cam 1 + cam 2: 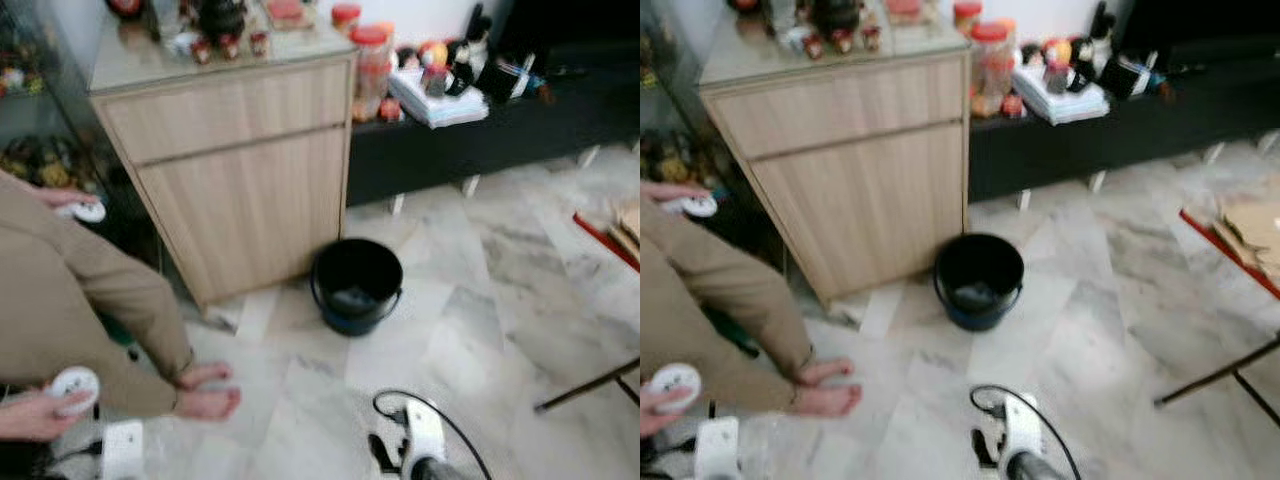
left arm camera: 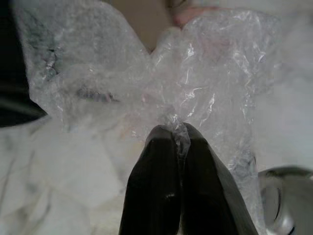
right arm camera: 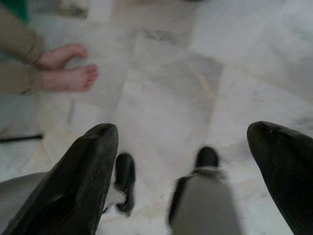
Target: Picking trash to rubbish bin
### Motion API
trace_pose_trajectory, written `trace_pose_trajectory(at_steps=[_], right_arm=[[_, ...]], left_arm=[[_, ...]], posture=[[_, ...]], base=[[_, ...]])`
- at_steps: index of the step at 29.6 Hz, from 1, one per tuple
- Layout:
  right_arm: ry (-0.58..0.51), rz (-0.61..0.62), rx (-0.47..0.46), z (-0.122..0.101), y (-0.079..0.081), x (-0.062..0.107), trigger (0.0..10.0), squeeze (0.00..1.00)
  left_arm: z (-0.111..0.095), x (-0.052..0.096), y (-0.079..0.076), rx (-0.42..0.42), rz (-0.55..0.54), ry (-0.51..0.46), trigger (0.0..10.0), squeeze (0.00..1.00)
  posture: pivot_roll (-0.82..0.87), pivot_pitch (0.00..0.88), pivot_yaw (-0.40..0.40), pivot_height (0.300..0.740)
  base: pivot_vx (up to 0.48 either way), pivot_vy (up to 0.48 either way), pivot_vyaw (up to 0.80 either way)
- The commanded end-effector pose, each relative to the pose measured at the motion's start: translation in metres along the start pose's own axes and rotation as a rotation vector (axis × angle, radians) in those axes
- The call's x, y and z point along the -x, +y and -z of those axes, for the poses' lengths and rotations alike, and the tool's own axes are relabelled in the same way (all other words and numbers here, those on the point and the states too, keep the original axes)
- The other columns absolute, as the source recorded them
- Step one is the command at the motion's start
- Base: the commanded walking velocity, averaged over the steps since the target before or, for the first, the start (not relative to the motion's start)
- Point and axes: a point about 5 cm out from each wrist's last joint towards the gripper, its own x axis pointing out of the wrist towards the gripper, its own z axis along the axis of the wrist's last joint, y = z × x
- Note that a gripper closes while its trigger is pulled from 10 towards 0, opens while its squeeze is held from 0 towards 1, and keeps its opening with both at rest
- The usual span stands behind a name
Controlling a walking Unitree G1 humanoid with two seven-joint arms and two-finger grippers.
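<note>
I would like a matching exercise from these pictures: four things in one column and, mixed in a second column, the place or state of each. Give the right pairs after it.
Things:
1. left tool
2. right tool
3. black bucket
4. clear plastic wrap

Places or states:
a. open, above the marble floor
b. pinched between two black fingers
c. shut on a piece of trash
d. on the floor beside the wooden cabinet

Pairs: 1-c, 2-a, 3-d, 4-b
</note>
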Motion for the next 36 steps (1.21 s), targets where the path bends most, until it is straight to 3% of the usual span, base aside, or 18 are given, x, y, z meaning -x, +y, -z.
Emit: trace_pose_trajectory(at_steps=[1,30,36], right_arm=[[0.012,-0.021,0.001,0.0023,0.0083,-0.0014,10.0,0.0],[0.005,-0.024,-0.001,0.0016,0.0079,-0.0013,10.0,0.0],[0.008,-0.02,0.062,0.0003,0.0081,-0.0016,10.0,0.0]], left_arm=[[0.0005,-0.0004,0.0076,-0.008,-0.018,0.008,10.0,0.0],[0.0023,0.0001,0.0056,0.002,-0.02,0.012,10.0,0.0],[0.0016,-0.0001,0.0057,0.005,-0.021,0.011,10.0,0.0]], posture=[[0.14,0.089,0.01,0.728],[0.15,0.097,-0.004,0.728],[0.15,0.097,-0.005,0.728]], base=[[0.315,0.0,-0.8],[0.316,0.0,-0.15],[0.317,0.0,0.08]])
